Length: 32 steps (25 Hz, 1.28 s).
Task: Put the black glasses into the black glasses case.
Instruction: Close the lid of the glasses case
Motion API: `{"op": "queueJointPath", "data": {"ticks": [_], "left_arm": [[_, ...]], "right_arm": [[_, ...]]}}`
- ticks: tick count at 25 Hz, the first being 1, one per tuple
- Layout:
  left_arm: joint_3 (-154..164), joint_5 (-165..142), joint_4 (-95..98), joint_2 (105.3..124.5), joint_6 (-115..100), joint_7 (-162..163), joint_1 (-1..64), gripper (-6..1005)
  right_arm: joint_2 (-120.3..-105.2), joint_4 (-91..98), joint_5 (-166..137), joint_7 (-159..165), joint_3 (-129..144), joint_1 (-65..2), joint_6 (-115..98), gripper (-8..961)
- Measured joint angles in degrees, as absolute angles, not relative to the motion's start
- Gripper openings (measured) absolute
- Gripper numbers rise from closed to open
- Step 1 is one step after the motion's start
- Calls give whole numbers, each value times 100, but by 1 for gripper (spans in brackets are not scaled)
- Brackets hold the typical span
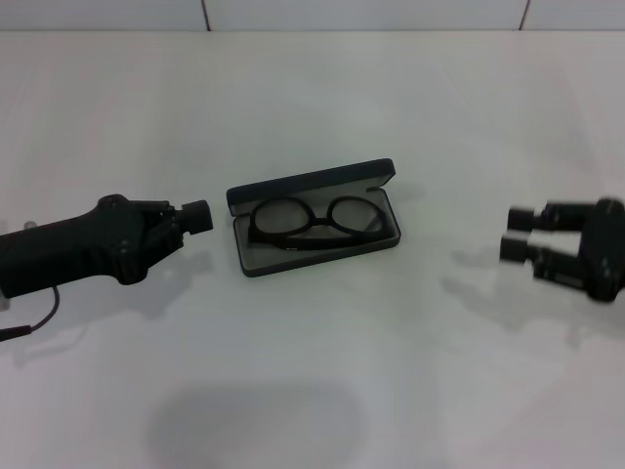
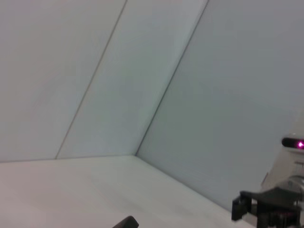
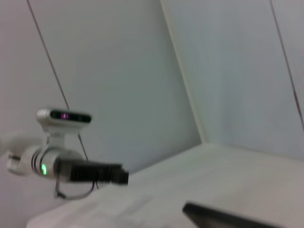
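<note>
The black glasses case (image 1: 312,184) lies open at the middle of the white table, lid tilted back, grey lining showing. The black glasses (image 1: 314,222) lie inside it, lenses facing up, and fill the tray. My left gripper (image 1: 200,216) is just left of the case, a little apart from its lid corner, fingers together and empty. My right gripper (image 1: 516,234) hovers well to the right of the case, its two fingers apart and empty. A corner of the case shows in the left wrist view (image 2: 126,222) and an edge of it in the right wrist view (image 3: 223,217).
The white table (image 1: 312,391) extends on all sides, with a tiled wall behind it. A thin cable (image 1: 34,322) hangs under the left arm. The right wrist view shows the left arm (image 3: 90,172) far off; the left wrist view shows the right gripper (image 2: 247,209) far off.
</note>
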<state>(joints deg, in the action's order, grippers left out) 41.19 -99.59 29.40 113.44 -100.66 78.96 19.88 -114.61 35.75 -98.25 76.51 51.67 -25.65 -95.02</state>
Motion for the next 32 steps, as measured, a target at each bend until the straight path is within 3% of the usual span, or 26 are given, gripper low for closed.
{"op": "queueJointPath", "data": {"ticks": [5, 13, 19, 32], "left_arm": [[4121, -10165, 2905, 11374, -9931, 7938, 2144, 7], [4124, -10874, 2874, 11623, -9007, 7989, 2338, 7], [4104, -10921, 2864, 11850, -8043, 8035, 2444, 7], [4092, -10891, 2856, 11934, -7076, 8008, 2693, 8]], "right_arm": [[-11554, 3321, -10462, 7255, 5199, -2541, -9256, 392], [-11568, 3051, -10561, 7013, 5203, -2597, -9170, 134], [-11566, 3073, -10546, 7006, 5198, -2596, -9187, -2], [-11575, 3047, -10547, 7004, 5194, -2593, -9243, 15]]}}
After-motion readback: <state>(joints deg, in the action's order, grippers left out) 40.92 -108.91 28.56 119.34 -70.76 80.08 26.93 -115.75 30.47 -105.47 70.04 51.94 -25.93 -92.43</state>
